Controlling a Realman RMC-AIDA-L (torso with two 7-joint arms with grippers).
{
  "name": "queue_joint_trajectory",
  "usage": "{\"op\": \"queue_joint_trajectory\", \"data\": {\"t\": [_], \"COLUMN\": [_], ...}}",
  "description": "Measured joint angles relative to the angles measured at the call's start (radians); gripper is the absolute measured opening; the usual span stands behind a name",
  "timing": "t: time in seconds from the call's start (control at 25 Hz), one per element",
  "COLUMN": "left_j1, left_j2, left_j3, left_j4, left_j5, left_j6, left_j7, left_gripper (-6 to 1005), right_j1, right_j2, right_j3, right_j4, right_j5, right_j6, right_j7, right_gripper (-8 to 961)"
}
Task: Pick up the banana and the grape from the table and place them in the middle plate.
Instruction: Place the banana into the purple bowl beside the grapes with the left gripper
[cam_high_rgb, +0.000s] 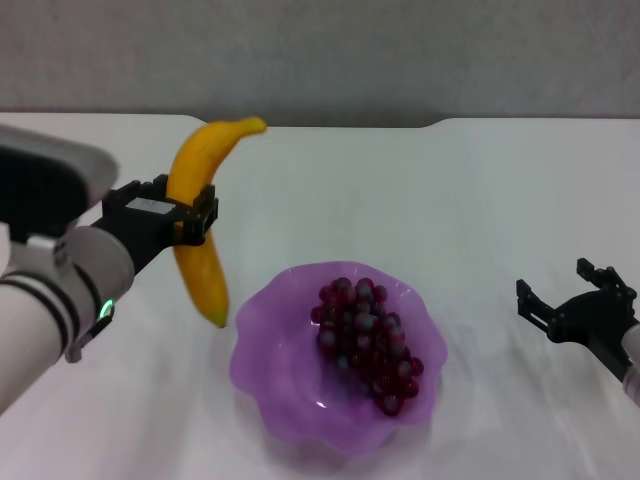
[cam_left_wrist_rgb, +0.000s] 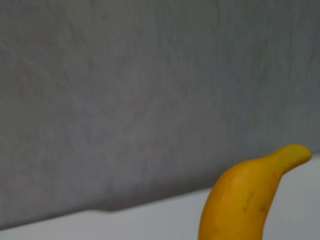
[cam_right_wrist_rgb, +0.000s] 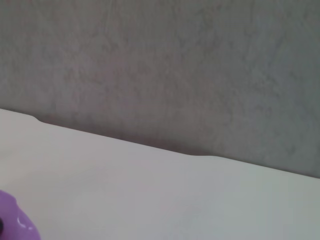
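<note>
In the head view my left gripper (cam_high_rgb: 187, 218) is shut on the yellow banana (cam_high_rgb: 201, 165) at its middle and holds it nearly upright above the table, left of the purple scalloped plate (cam_high_rgb: 270, 385). The banana's lower tip hangs close to the plate's left rim. Its upper end also shows in the left wrist view (cam_left_wrist_rgb: 247, 200). The bunch of dark red grapes (cam_high_rgb: 366, 342) lies inside the plate. My right gripper (cam_high_rgb: 572, 295) is open and empty, low at the right of the plate. A corner of the plate shows in the right wrist view (cam_right_wrist_rgb: 15, 222).
The white table (cam_high_rgb: 480, 190) ends at a notched far edge against a grey wall (cam_high_rgb: 400, 50). Nothing else stands on it.
</note>
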Motion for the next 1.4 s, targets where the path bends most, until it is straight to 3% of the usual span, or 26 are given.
{"op": "queue_joint_trajectory", "data": {"t": [0.12, 0.32, 0.44, 0.56, 0.68, 0.8, 1.08, 1.4], "left_j1": [0.060, 0.147, 0.187, 0.178, 0.138, 0.104, -0.018, -0.060], "left_j2": [0.002, 0.008, 0.010, 0.004, 0.005, 0.007, 0.002, 0.002], "left_j3": [0.009, 0.063, 0.087, 0.085, 0.078, 0.096, 0.196, 0.174], "left_j4": [-0.006, -0.114, -0.099, -0.004, 0.089, 0.130, 0.131, 0.232], "left_j5": [-0.015, -0.048, -0.039, -0.013, -0.015, -0.010, -0.007, -0.049], "left_j6": [-0.134, -0.205, -0.364, -0.515, -0.568, -0.524, -0.235, -0.203], "left_j7": [-0.048, -0.105, -0.106, -0.106, -0.136, -0.208, -0.276, -0.339], "left_gripper": [510, 510, 510, 510, 511, 510, 510, 511], "right_j1": [-0.001, -0.002, -0.001, 0.000, 0.001, 0.000, 0.000, 0.002], "right_j2": [0.000, 0.001, 0.000, 0.001, 0.001, 0.001, 0.001, 0.001], "right_j3": [0.003, 0.003, 0.004, 0.005, 0.004, 0.003, -0.001, -0.001], "right_j4": [-0.004, -0.011, -0.011, -0.011, -0.011, -0.011, -0.010, -0.006], "right_j5": [0.000, 0.000, 0.000, 0.000, 0.000, 0.000, 0.000, 0.000], "right_j6": [0.002, 0.005, 0.004, 0.002, 0.004, 0.005, 0.006, 0.007], "right_j7": [0.000, 0.001, 0.001, 0.001, 0.001, 0.001, 0.001, 0.001], "right_gripper": [904, 904, 903, 903, 903, 904, 904, 904]}}
